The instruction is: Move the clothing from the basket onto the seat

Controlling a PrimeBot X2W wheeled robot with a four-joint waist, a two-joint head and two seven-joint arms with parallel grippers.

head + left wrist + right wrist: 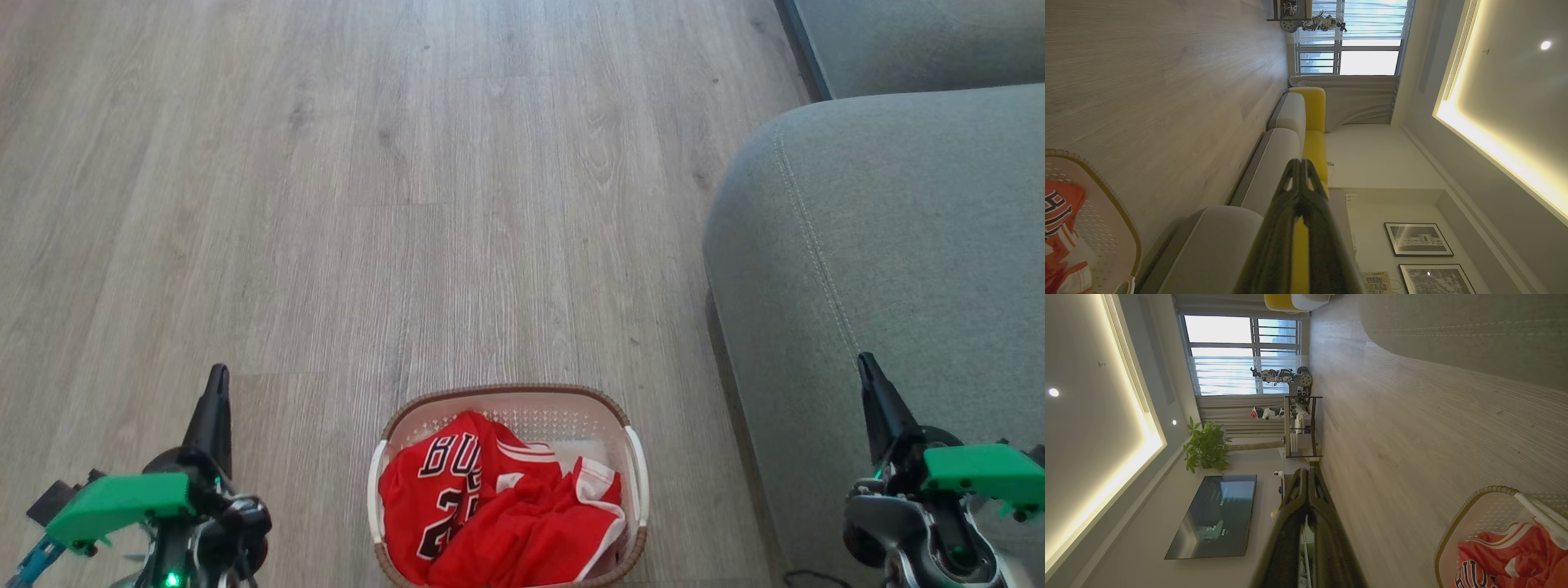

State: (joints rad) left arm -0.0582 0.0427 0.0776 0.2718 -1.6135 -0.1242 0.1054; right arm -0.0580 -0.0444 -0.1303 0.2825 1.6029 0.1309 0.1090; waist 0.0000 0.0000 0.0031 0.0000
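While the clothing (498, 514) lies heaped inside the basket (522, 395), the transfer is judged not begun. Seat (882, 245) stands just right of the basket. Left gripper (218, 374) and right gripper (864, 361) flank the basket, fingers pressed together, holding nothing.

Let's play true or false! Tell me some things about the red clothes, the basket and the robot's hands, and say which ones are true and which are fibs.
1. The red clothing lies in the basket. True.
2. The basket stands on the seat. False: it stands on the wooden floor, beside the seat.
3. The left gripper and the right gripper are both shut and hold nothing. True.
4. The basket is blue. False: it is cream-white with a brown rim.
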